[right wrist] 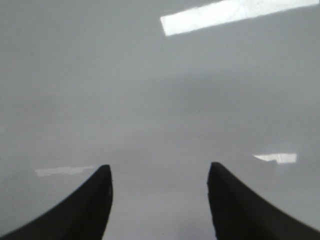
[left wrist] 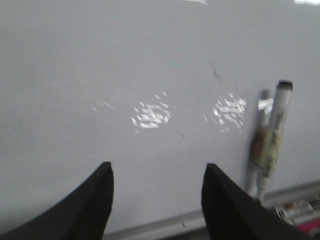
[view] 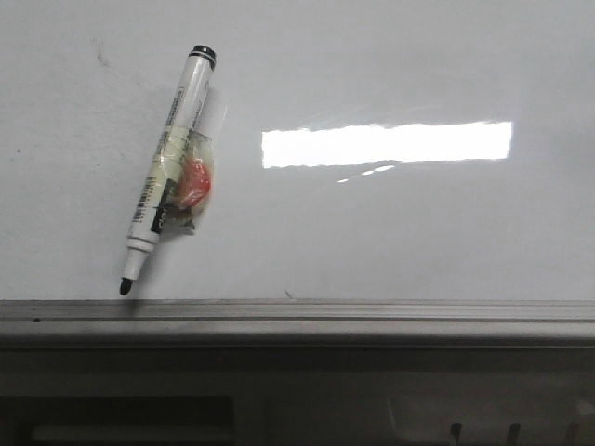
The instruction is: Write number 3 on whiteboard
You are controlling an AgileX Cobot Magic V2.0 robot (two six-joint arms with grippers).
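Note:
The whiteboard (view: pixel 390 232) is glossy white with a bright rectangular glare and a grey metal ledge (view: pixel 297 316) along its lower edge. No drawn number 3 shows on it. A white marker (view: pixel 167 172) with a black cap end and black tip leans on the board, tip down near the ledge, with a taped red-and-clear lump on its side. It also shows in the left wrist view (left wrist: pixel 272 142). My left gripper (left wrist: pixel 157 172) is open and empty, facing the board (left wrist: pixel 125 75) beside the marker. My right gripper (right wrist: pixel 160 175) is open and empty, facing bare board (right wrist: pixel 150 90).
A faint dark smudge (view: pixel 100 54) marks the board's upper left. Below the ledge is a dark grey frame (view: pixel 279 390). A pink and white object (left wrist: pixel 300 212) lies under the ledge in the left wrist view.

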